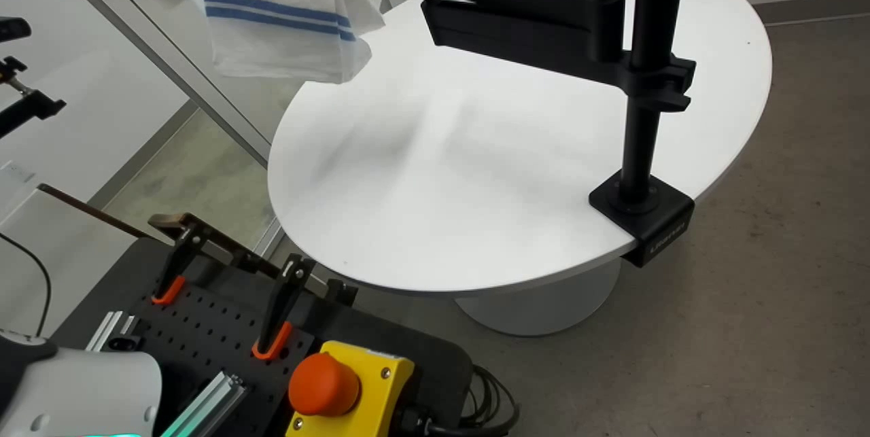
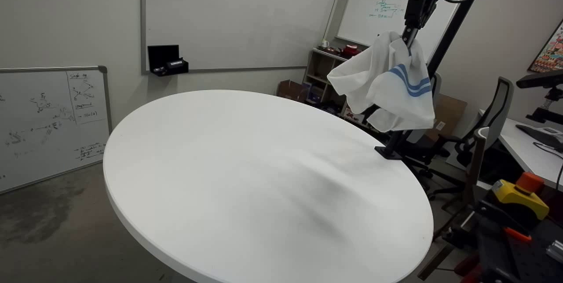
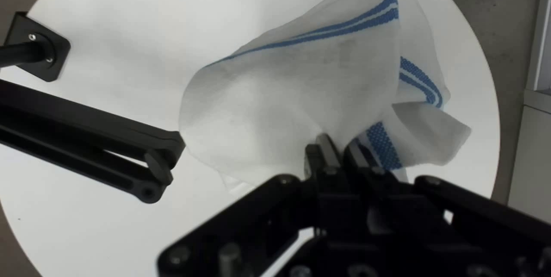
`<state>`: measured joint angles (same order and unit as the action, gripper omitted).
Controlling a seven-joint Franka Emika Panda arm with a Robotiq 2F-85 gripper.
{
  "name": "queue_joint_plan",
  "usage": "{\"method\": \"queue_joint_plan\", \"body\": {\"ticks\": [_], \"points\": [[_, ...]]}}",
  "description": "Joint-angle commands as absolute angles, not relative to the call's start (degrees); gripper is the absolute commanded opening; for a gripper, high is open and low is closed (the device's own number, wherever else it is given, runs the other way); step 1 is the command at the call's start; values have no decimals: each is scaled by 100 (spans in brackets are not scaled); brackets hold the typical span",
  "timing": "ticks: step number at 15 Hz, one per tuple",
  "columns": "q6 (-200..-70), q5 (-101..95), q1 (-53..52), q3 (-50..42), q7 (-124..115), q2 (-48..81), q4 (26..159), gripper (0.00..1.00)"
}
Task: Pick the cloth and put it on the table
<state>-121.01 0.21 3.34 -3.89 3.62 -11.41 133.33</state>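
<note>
The white cloth (image 1: 279, 36) with blue stripes hangs in the air at the top of an exterior view. It also hangs crumpled in an exterior view (image 2: 396, 93), near the table's far right edge. My gripper (image 2: 409, 38) is shut on the cloth's upper part and points down. In the wrist view the gripper's fingertips (image 3: 340, 145) are close together with the cloth (image 3: 292, 83) pinched between them. The cloth spreads below the fingers, above the white round table (image 3: 241, 5). The tabletop shows in both exterior views (image 1: 435, 213) (image 2: 220, 186). The gripper is out of frame above the cloth in an exterior view.
A black post with a folded arm (image 1: 523, 19) is clamped at the table edge by its base (image 1: 642, 213). The folded arm (image 3: 86, 135) is beside the cloth in the wrist view. A yellow box with an orange button (image 1: 360, 382) sits on the dark robot stand.
</note>
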Motion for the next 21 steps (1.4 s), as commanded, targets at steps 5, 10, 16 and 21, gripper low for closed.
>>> {"method": "queue_joint_plan", "body": {"ticks": [5,10,16,21], "points": [[-12850,-506,256,-161,241,-1181,13954,2],[-13691,-1043,360,-163,-108,-870,14440,2],[-14746,-1618,419,-144,-992,-325,14731,2],[-15556,-2571,380,-229,-1963,271,14731,2]]}}
